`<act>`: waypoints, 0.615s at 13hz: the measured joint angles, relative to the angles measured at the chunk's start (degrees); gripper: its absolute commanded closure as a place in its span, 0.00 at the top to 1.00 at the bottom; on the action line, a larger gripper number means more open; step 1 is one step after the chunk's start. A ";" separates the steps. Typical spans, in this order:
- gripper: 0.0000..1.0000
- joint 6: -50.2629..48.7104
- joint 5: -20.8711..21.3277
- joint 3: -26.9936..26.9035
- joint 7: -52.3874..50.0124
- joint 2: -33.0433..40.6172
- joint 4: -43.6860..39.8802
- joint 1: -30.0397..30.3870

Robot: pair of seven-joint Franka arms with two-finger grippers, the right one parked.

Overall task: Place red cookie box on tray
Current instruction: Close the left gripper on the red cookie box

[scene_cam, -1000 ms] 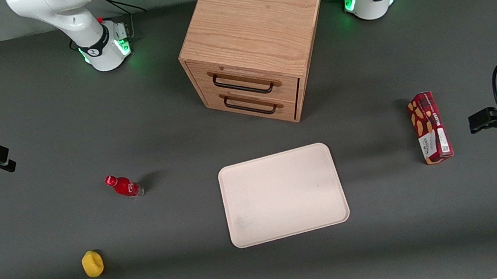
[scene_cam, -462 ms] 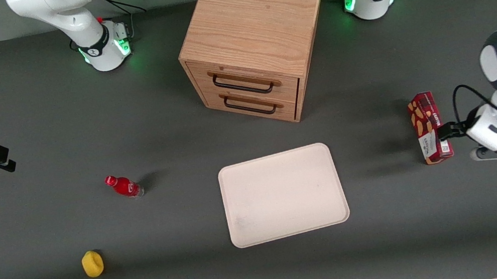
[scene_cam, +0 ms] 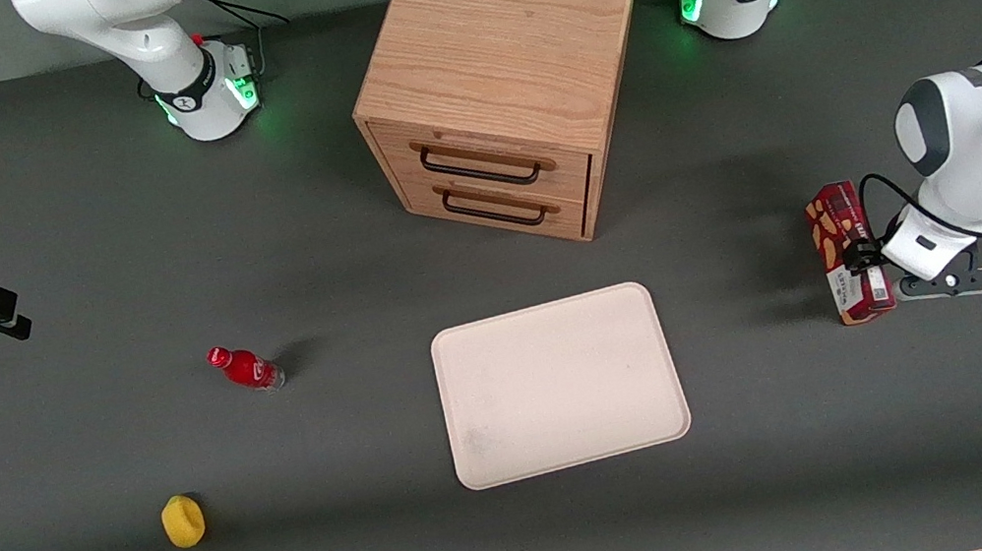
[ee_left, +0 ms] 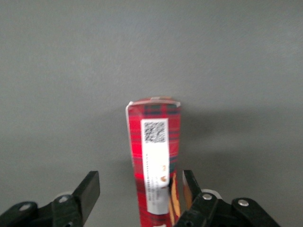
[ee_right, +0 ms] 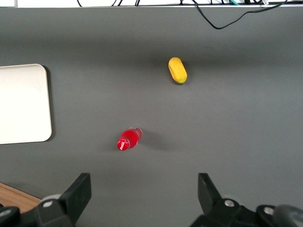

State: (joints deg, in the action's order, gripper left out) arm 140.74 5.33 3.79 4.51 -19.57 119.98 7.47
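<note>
The red cookie box (scene_cam: 834, 226) stands on its long edge on the grey table toward the working arm's end, well apart from the cream-pink tray (scene_cam: 559, 384), which lies in front of the cabinet. My left gripper (scene_cam: 859, 259) is low over the box's half that is nearer the front camera. In the left wrist view the gripper (ee_left: 141, 184) is open, and the box (ee_left: 154, 137) lies lengthwise between its black fingers (ee_left: 90, 189), closer to one finger than the other. The box's white label strip faces up. The tray holds nothing.
A wooden two-drawer cabinet (scene_cam: 505, 63) stands farther from the front camera than the tray. A small red bottle (scene_cam: 245, 367) and a yellow object (scene_cam: 183, 521) lie toward the parked arm's end; both show in the right wrist view, the bottle (ee_right: 128, 139) and the yellow object (ee_right: 177, 70).
The left arm has swung in from the table's edge. Its gripper has come from beside the box to over the box's nearer half. The box has not moved.
</note>
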 measured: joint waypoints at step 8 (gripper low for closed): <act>0.00 -12.23 -0.06 1.30 -6.64 -0.08 -10.37 -4.97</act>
State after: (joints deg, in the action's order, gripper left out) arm 128.51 5.27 5.09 -2.12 -19.66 109.61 2.50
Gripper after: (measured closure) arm 0.881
